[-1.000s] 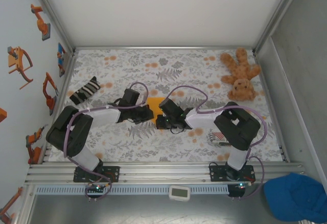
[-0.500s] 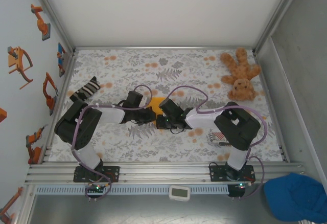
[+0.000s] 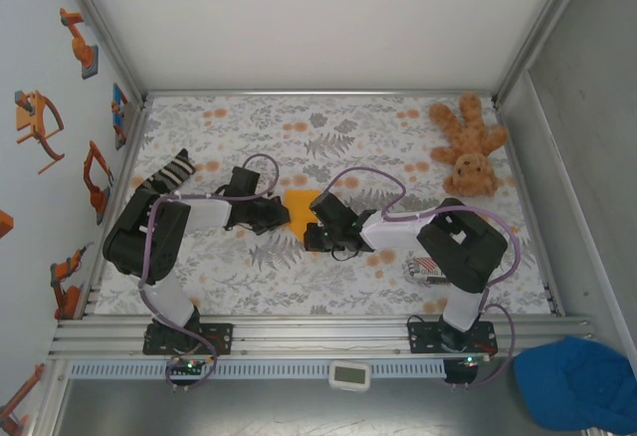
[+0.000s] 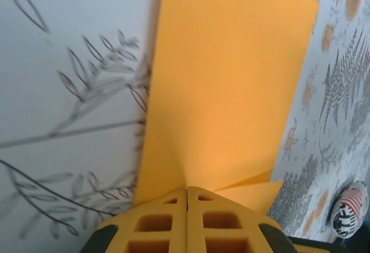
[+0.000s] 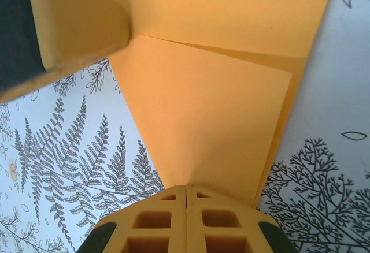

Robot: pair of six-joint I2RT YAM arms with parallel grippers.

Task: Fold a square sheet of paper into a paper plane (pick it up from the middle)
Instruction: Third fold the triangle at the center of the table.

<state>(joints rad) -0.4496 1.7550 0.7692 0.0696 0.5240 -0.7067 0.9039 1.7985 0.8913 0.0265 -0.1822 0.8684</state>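
The bright-orange square sheet of paper [image 3: 302, 207] lies mid-table on the fern-print cloth, creased into overlapping layers. In the left wrist view the paper [image 4: 231, 80] runs away from my left gripper [image 4: 187, 190], whose yellow fingertips are pressed together on its near edge. A second layer peeks out at the lower right. From above, my left gripper [image 3: 285, 216] sits at the paper's left edge. My right gripper [image 3: 316, 225] is at its near right corner. The right gripper [image 5: 186, 189] is likewise shut on the edge of the paper [image 5: 214, 108]. A left finger [image 5: 69, 28] crosses the right wrist view's top left.
A brown plush teddy [image 3: 468, 145] lies at the back right. A black-and-white striped item [image 3: 175, 167] sits by the left arm's elbow. A red-and-white striped packet [image 3: 426, 271] lies under the right arm. Metal rails border the table, and a blue cap [image 3: 577, 381] lies outside it.
The left arm has swung back and to the left, its gripper sliding left along the paper. More of the orange sheet shows from above. The right arm has stayed put.
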